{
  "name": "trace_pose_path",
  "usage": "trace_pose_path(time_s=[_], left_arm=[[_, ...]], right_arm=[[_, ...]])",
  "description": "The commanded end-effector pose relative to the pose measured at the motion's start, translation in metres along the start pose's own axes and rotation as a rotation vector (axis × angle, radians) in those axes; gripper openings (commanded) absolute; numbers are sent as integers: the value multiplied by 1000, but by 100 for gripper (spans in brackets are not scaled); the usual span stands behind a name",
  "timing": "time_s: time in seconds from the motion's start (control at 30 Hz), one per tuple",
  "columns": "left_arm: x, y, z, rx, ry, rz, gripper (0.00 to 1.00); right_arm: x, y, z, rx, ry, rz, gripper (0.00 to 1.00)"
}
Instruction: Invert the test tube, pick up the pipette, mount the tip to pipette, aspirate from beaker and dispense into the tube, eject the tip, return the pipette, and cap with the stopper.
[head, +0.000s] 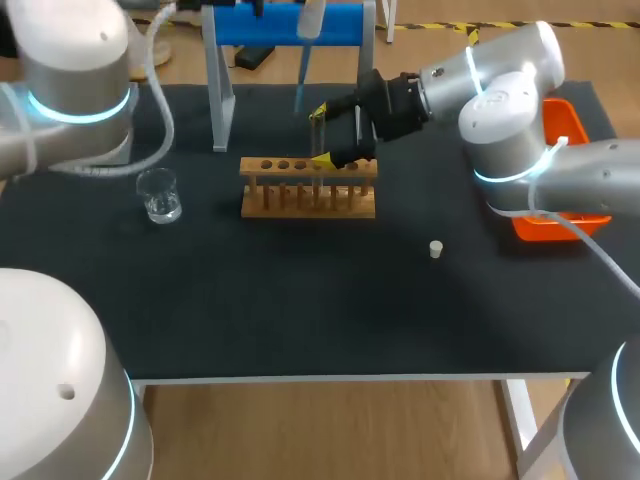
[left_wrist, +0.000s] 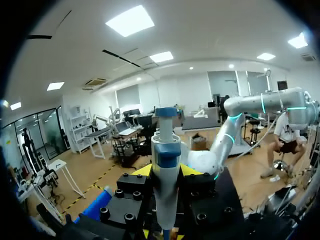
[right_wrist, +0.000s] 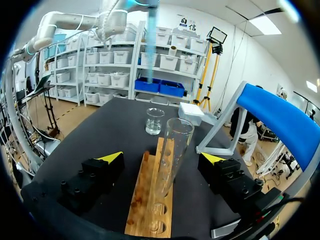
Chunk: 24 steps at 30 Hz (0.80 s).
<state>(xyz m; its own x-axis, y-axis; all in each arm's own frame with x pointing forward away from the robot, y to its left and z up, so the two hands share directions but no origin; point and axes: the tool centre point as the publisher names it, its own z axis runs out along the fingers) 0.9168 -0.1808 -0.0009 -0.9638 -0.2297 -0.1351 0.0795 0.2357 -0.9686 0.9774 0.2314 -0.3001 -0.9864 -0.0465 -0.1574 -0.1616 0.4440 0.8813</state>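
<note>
In the left wrist view my left gripper (left_wrist: 166, 172) is shut on the white and blue pipette (left_wrist: 165, 165), which stands upright between its yellow tips. In the head view only the pipette's lower end and blue tip (head: 300, 92) show, hanging above the wooden rack (head: 308, 187). A clear test tube (right_wrist: 172, 150) stands mouth up in the rack (right_wrist: 152, 200). My right gripper (head: 320, 135) is open astride the tube, with its fingers apart from the glass (right_wrist: 162, 157). The glass beaker (head: 160, 195) stands left of the rack. The small white stopper (head: 436, 249) lies on the mat to the right.
A blue pipette stand (head: 290, 25) on grey legs rises behind the rack. An orange tray (head: 560, 180) sits at the right edge under my right arm. The beaker (right_wrist: 154, 121) lies beyond the rack's far end in the right wrist view.
</note>
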Motion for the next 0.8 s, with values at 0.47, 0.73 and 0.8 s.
trace_pose_path(time_s=[0.47, 0.73, 0.8], left_arm=[[93, 77, -20, 27, 50, -40, 0], [103, 104, -1, 58, 106, -68, 0], [102, 109, 3, 73, 115, -67, 0]], right_arm=[[0, 0, 0, 1, 1, 0, 100], [0, 0, 0, 1, 1, 0, 100], [0, 0, 0, 1, 1, 0, 100]])
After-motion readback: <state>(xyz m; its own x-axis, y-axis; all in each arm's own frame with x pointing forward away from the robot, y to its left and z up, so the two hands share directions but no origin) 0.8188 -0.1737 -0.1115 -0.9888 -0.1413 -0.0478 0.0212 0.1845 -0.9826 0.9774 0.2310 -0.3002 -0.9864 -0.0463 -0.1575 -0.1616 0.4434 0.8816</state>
